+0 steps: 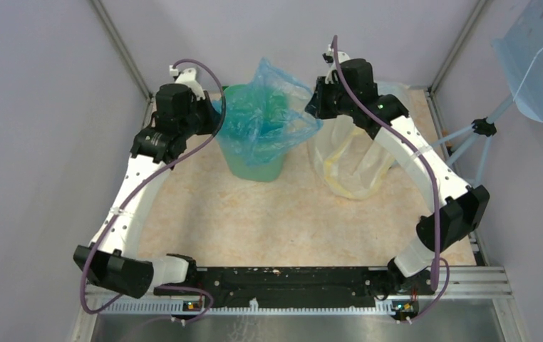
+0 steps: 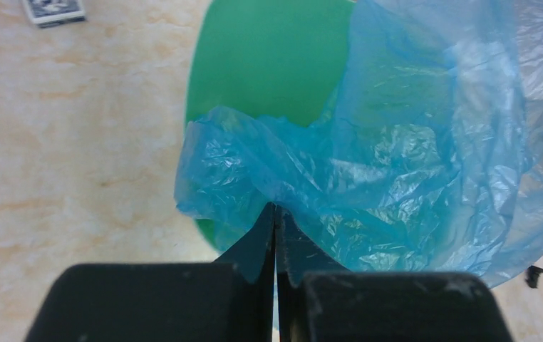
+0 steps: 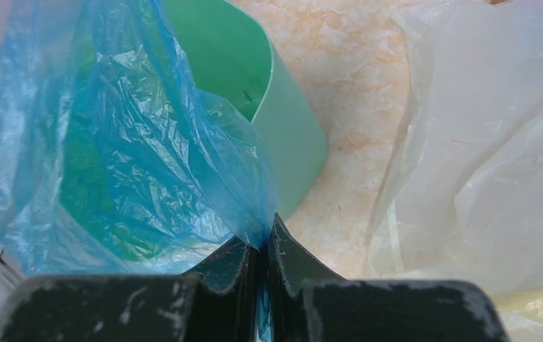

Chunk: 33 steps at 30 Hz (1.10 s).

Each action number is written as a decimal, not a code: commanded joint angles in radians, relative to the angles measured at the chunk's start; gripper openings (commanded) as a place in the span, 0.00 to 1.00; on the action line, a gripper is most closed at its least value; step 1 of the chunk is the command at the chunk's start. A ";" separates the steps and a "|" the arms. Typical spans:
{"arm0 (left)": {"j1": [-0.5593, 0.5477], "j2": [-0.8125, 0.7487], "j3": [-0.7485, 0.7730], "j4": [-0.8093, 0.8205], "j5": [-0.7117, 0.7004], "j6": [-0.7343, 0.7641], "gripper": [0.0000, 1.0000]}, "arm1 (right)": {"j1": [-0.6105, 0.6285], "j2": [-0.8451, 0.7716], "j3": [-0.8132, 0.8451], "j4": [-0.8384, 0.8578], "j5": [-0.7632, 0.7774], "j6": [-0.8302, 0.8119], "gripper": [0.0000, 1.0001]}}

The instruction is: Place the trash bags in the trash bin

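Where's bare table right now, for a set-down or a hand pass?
Biggest free patch: the table between the base rail and the trash bin and clear yellow-banded bag. A narrow bare lane runs between bin and clear bag. Crowded at the back: left claw and right claw both pinch the blue trash bag over the bin.

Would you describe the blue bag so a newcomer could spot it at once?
At the table's far middle stands a green bin. The blue bag drapes over its mouth, pinched by the left gripper and right gripper. Unlike the clear, yellow-banded bag beside it, it is blue and crinkly.
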 commanded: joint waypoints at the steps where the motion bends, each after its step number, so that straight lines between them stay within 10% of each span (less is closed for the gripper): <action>1: 0.003 0.075 0.045 0.120 0.159 -0.036 0.00 | 0.004 -0.055 0.002 0.039 -0.028 -0.001 0.06; 18: 0.003 0.325 0.194 0.083 0.193 0.034 0.01 | 0.004 -0.074 0.007 0.040 -0.067 -0.001 0.05; 20: 0.003 0.331 0.327 -0.065 0.145 0.093 0.10 | 0.004 -0.077 0.004 0.036 -0.067 -0.003 0.05; 25: 0.003 0.271 0.493 -0.250 0.109 0.170 0.74 | 0.004 -0.082 -0.001 0.039 -0.068 -0.001 0.05; 33: -0.089 0.181 0.413 -0.149 0.260 0.217 0.98 | 0.004 -0.071 -0.006 0.059 -0.101 0.035 0.04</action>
